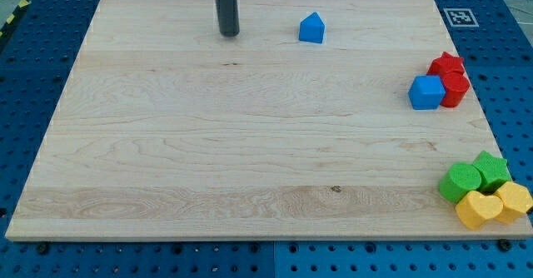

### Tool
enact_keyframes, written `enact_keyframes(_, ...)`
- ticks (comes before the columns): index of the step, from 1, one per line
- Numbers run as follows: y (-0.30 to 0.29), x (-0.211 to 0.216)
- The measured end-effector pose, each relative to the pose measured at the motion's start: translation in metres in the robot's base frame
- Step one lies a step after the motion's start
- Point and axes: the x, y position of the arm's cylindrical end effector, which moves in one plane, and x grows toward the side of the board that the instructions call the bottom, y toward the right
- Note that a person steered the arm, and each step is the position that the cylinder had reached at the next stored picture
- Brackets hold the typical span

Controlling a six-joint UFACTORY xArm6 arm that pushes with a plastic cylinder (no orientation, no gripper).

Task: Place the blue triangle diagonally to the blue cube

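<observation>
The blue triangle lies near the view's top, a little right of centre, on the wooden board. The blue cube sits at the view's right edge, touching a red cylinder and close to a red star. My tip rests on the board near the view's top, well to the left of the blue triangle and apart from it. It is far from the blue cube.
At the view's bottom right stand a green cylinder, a green star, a yellow heart and another yellow block. A fiducial marker is at the board's top right corner.
</observation>
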Motion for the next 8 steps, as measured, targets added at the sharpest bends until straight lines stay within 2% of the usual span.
enact_keyframes(1,0.062,-0.033)
enact_keyframes(2,0.115,-0.016)
enact_keyframes(4,0.147,0.048)
enact_keyframes(8,0.135,0.109)
